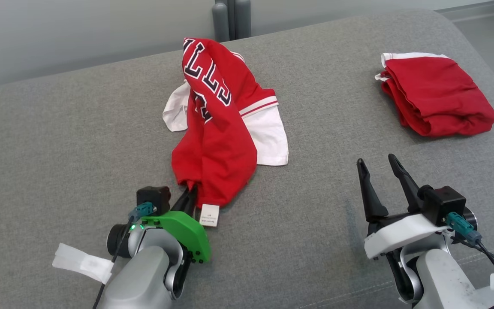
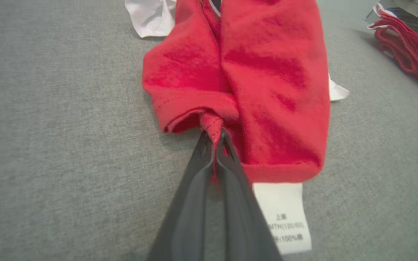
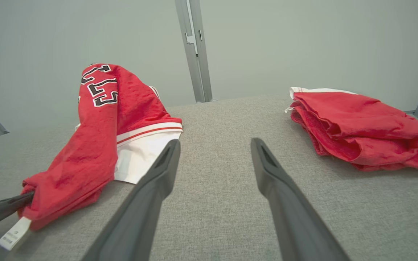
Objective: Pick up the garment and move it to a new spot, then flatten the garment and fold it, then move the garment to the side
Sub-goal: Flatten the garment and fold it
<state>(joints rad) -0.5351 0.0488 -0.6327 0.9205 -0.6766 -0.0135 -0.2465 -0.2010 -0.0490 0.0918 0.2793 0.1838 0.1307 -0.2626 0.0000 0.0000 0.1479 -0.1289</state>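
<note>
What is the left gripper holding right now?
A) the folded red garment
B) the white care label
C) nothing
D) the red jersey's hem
D: the left gripper is shut on a bunched bit of the hem of the red jersey, with the care label loose beside its fingers.

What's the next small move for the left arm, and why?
Probably finish pulling the jersey along the cushion with the left gripper, then let go: its jaws are shut on the red jersey at its hem, the jersey lies crumpled on the grey cushion, and the right gripper is open and apart.
</note>
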